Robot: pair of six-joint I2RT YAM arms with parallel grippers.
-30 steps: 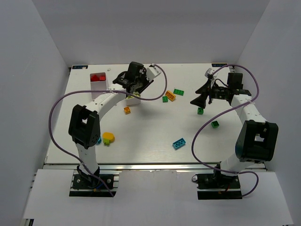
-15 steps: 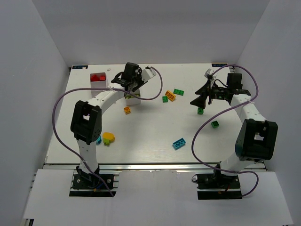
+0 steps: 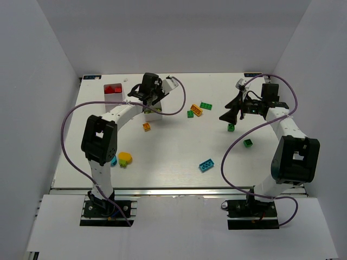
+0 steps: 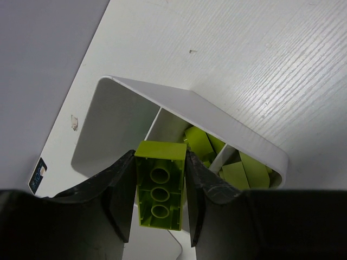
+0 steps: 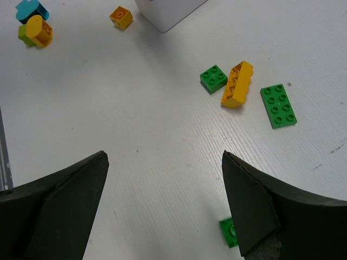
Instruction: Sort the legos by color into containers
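The lime-yellow brick (image 4: 159,189) is pinched between the fingers (image 4: 116,200) of the left gripper (image 4: 160,162), which is narrowed onto its two long sides; its hollow underside faces the wrist camera; it hangs just above a dividing wall of a white tray (image 4: 217,116). The compartment at 3 o'clock of the brick in that view holds more lime-yellow pieces (image 4: 233,173).

From above, the left gripper (image 3: 147,98) sits at about 11 o'clock on the table (image 3: 173,146), over that tray; further toward the left rear corner, red bricks (image 3: 112,89) lie in a white compartment; whether it belongs to the same tray I cannot tell.

The right gripper (image 3: 234,108) hovers at 2 o'clock, jaws spread wide, holding nothing. Its wrist camera looks down on a green square brick (image 5: 213,78) just beside an orange brick (image 5: 237,84), with a green flat plate (image 5: 278,105) near them.

Loose on the table: a small orange brick (image 3: 146,127) at 10 o'clock; a yellow rounded piece (image 3: 125,158) at 8 o'clock; a cyan brick (image 3: 206,164) at 5 o'clock; two small green bricks (image 3: 231,127) at 3 o'clock.
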